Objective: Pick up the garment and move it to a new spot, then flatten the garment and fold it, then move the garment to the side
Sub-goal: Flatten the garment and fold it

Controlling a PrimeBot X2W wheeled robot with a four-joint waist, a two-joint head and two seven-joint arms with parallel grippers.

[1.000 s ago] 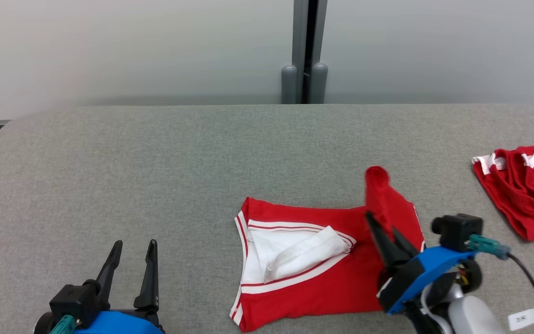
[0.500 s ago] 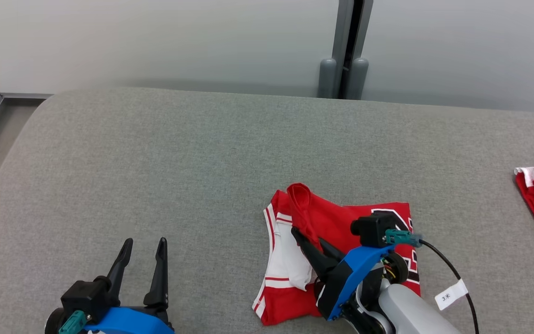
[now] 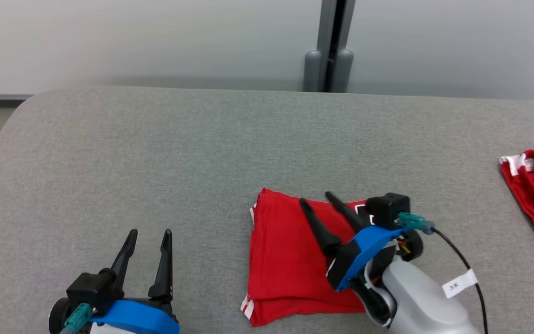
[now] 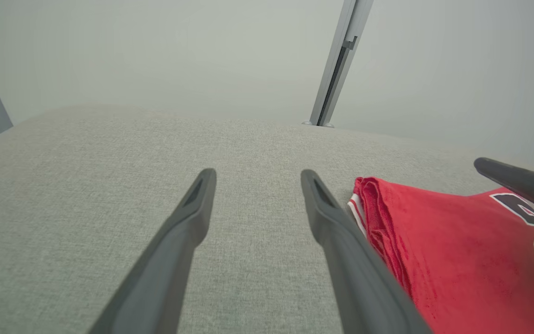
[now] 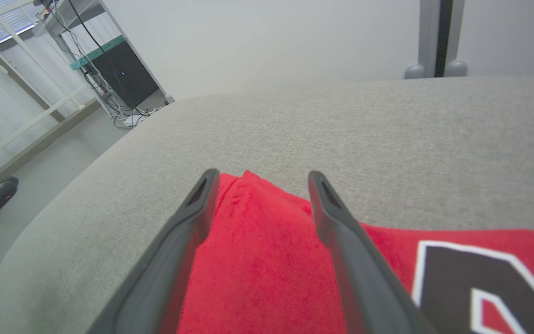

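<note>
folded red garment [image 3: 285,260] (right gripper [image 3: 314,197] above)

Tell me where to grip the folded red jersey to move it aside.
Probably pinch the folded red jersey at its left edge, coming from the robot's left, low over the grey surface: its layers stack there, so one pinch catches all. The open left gripper stands beside it.

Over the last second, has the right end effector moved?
Yes. The right end effector swung left: it was right of the grey wall post, now just left of it, open over the folded garment.
</note>
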